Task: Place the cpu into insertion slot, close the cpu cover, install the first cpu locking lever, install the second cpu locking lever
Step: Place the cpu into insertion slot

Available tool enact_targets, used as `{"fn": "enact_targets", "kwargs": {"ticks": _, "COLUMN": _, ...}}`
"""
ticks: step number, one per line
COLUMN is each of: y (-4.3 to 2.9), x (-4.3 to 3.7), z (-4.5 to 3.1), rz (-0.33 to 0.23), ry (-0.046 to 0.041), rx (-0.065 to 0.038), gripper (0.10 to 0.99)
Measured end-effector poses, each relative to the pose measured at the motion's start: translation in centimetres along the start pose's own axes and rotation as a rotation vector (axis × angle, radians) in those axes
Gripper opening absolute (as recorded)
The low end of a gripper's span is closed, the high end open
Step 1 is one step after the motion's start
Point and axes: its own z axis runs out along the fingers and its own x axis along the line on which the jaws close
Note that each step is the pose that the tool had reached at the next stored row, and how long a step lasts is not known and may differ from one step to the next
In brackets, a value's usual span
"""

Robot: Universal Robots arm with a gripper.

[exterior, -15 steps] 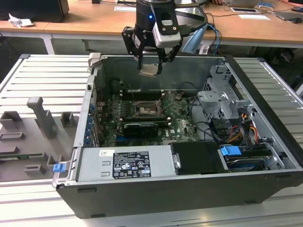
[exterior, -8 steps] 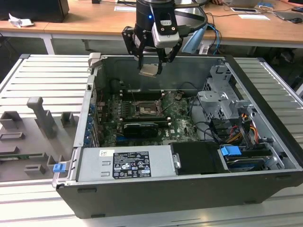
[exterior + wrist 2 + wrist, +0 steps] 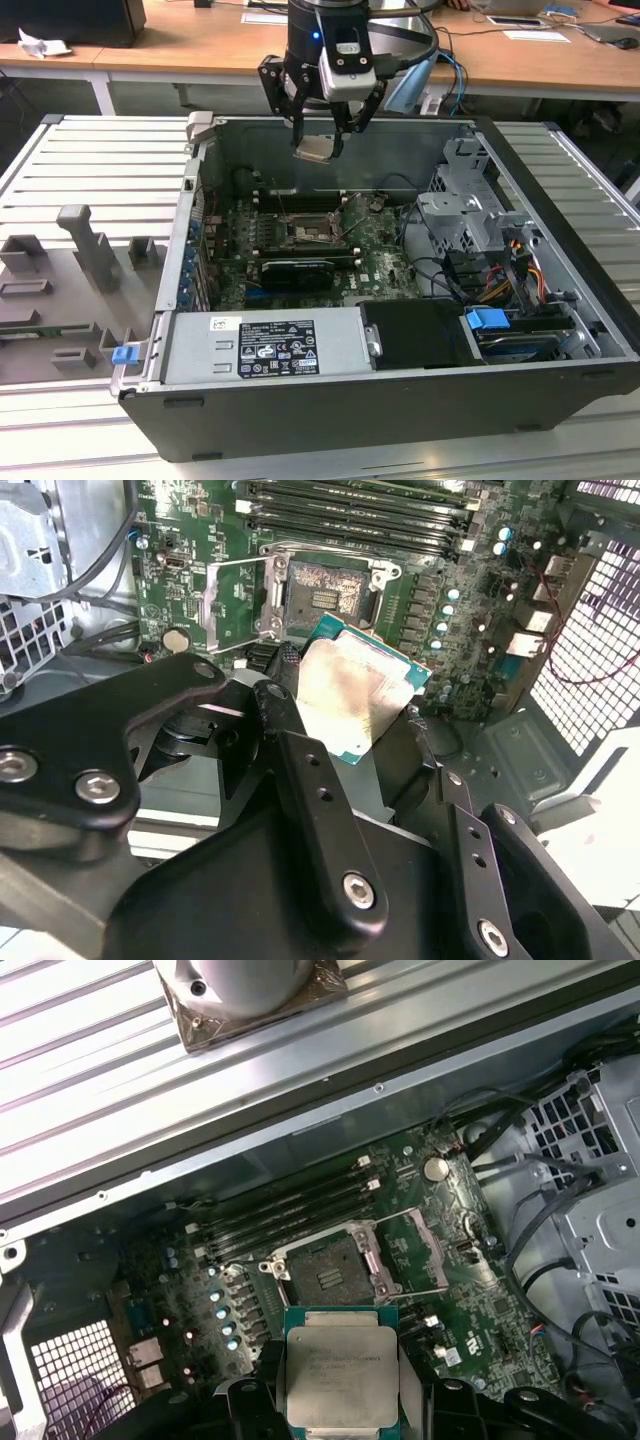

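Observation:
My gripper hangs above the open computer case, shut on the cpu, a small flat silvery-tan chip. In the second wrist view the cpu sits tilted between the black fingers. The insertion slot lies below on the green board, dark and uncovered. The cpu cover, a silver frame plate, stands swung open beside the slot. The chip is well above the board and touches nothing there.
A grey power supply box fills the case's near side. A metal drive cage with cables stands at the exterior view's right. Long black memory slots run behind the socket. Grey fixtures sit on the slatted table outside the case.

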Motion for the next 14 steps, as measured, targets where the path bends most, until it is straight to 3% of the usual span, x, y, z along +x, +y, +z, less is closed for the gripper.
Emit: {"fn": "enact_targets", "kwargs": {"ticks": 14, "y": 0.0, "x": 0.0, "z": 0.0, "rz": 0.042, "ry": -0.0037, "rx": -0.001, "gripper": 0.537}}
